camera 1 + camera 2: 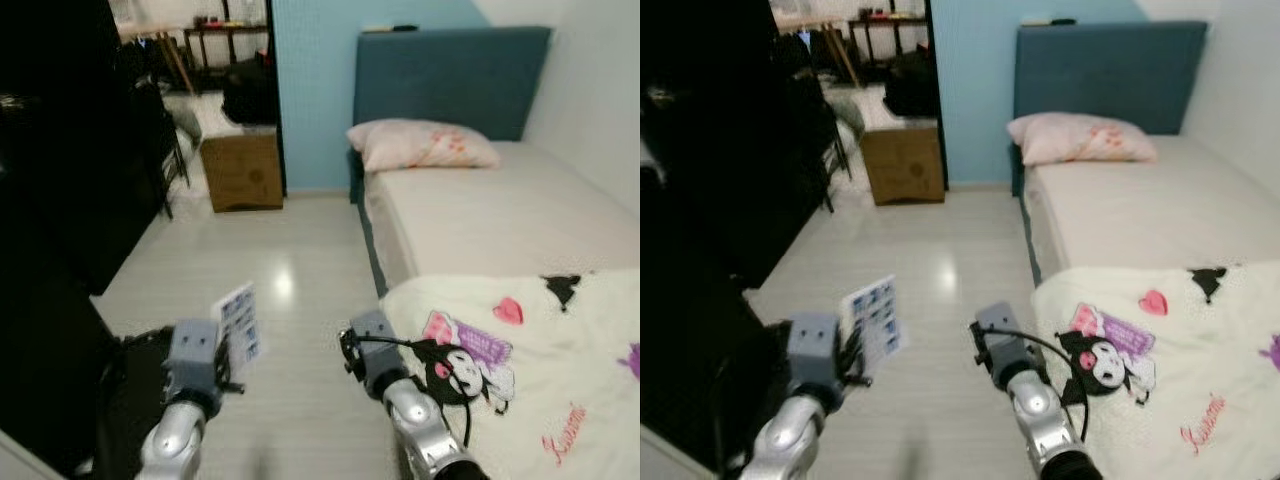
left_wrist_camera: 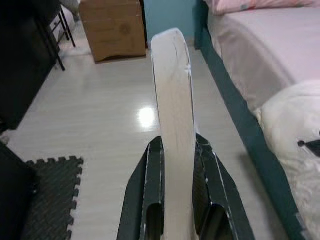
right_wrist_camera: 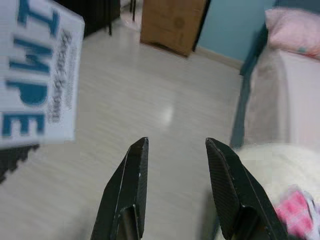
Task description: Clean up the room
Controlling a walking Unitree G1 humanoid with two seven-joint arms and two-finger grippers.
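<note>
while the left pincer (image 2: 177, 165) grips a thin white book (image 1: 238, 320) by its lower end, the book stands upright above the floor (image 1: 290, 290), well to the left of the bed (image 1: 500, 210). its cover shows rows of small blue letters in the eye views; in the right wrist view the same book (image 3: 37, 75) shows large blue letters on white. both black fingers (image 2: 150, 190) press flat against the book's two faces.

beside the bed's near corner, the right pincer (image 3: 175, 165) hangs over the floor, fingers spread apart with nothing between them. it sits just left of the blanket (image 1: 530, 370), a cream one printed with a cartoon figure, a pink heart and pink script, which covers the near end of the bed and droops over its edge.

at the far end of the bed a pink pillow (image 1: 425, 145) lies against the teal headboard (image 1: 450, 80). the mattress between pillow and blanket is bare and pale.

left of the bed's head, a brown cardboard box (image 1: 242, 172) stands on the floor against the end of a light blue wall (image 1: 315, 90). farther left of the bed, dark furniture (image 1: 70, 150) lines the room. a dark foam mat (image 2: 50, 195) lies on the floor under the left arm, well away from the bed.
</note>
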